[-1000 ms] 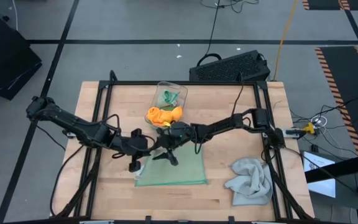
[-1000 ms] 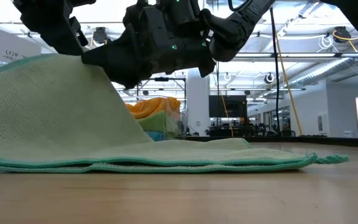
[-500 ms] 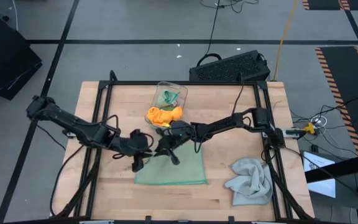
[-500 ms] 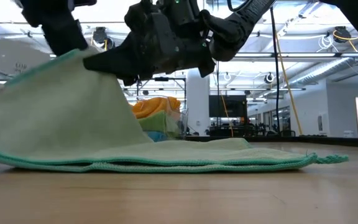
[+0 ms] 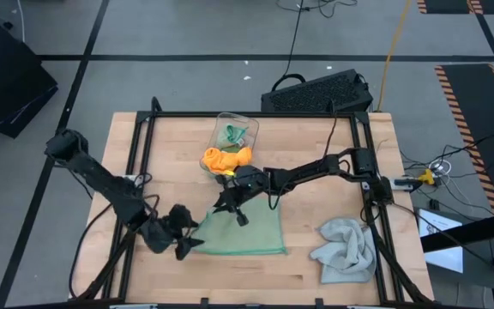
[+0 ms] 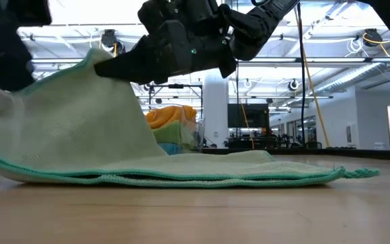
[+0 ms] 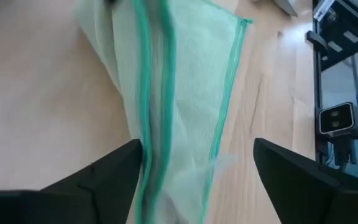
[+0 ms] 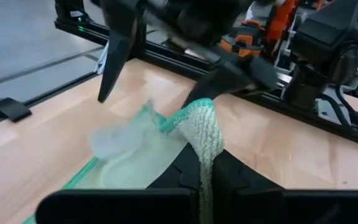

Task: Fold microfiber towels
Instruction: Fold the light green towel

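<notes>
place: robotics lab | evidence: framed wooden table [image 5: 316, 240]; open industrial hall, ceiling lights [image 6: 357, 47]; floor cables [image 5: 294, 34]

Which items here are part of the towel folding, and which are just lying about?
Job: sage green towel, pinched by the right hand; orange towel; bright green towel; grey towel; open left hand.
Lying about: clear bin; black case.

sage towel [image 5: 243, 233]: pale green w/ teal hem, mostly flat near table's front-centre; one corner lifted into a peak, pinched
orange towel [image 5: 226, 159]: crumpled heap at the table's back-centre
bright green towel [image 5: 234, 134]: bunched, just behind the orange
grey towel [image 5: 345, 248]: loose rumpled pile, front right, well apart from the sage one
blue towel [image 6: 171, 148]: sliver under the orange heap, low view
</notes>
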Controlling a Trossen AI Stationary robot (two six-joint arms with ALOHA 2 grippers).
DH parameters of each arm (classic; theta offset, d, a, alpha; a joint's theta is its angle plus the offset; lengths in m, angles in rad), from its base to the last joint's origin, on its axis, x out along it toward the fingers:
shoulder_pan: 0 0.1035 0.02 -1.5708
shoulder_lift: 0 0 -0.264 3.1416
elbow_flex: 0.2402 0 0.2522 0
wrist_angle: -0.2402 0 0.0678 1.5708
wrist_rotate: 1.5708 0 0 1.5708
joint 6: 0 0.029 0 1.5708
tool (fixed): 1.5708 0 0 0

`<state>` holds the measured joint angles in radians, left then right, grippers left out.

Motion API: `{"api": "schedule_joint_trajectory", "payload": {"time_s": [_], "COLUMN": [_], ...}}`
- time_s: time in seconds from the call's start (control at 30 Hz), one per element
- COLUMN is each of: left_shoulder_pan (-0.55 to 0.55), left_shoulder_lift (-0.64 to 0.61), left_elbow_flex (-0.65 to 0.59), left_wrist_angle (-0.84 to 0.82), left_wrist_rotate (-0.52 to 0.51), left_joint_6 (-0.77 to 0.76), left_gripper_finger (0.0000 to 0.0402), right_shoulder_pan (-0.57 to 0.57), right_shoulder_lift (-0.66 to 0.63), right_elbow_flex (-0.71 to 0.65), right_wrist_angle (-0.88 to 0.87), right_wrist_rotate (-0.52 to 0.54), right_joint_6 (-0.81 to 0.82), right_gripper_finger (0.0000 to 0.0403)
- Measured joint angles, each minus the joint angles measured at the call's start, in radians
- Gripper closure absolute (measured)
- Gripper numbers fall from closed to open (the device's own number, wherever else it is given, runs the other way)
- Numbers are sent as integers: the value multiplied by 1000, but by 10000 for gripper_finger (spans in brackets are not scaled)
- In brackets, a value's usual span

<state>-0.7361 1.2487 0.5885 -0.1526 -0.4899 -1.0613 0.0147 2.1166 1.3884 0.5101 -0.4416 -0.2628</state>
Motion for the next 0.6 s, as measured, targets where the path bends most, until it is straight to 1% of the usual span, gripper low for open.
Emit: {"api": "schedule_joint_trajectory", "payload": {"time_s": [0.1, 0.27, 0.47, 0.6], "left_shoulder_pan": [-47, -102, -159, -191], "left_shoulder_lift": [47, 103, 99, 85], "left_elbow_flex": [-13, -15, -14, -14], "left_wrist_angle": [34, -23, -75, -169], "left_wrist_rotate": [-18, -16, -11, -21], "left_joint_6": [-114, -270, -382, -569], "left_gripper_finger": [100, 132, 160, 164], "right_shoulder_pan": [0, 0, 0, 0], "right_shoulder_lift": [0, 0, 0, 0], "right_elbow_flex": [0, 0, 0, 0], "right_wrist_angle": [1, 1, 1, 1], "right_wrist_rotate": [-1, -1, -1, -1], "right_joint_6": [-1, -4, 5, 9], "right_gripper_finger": [399, 399, 399, 399]}}
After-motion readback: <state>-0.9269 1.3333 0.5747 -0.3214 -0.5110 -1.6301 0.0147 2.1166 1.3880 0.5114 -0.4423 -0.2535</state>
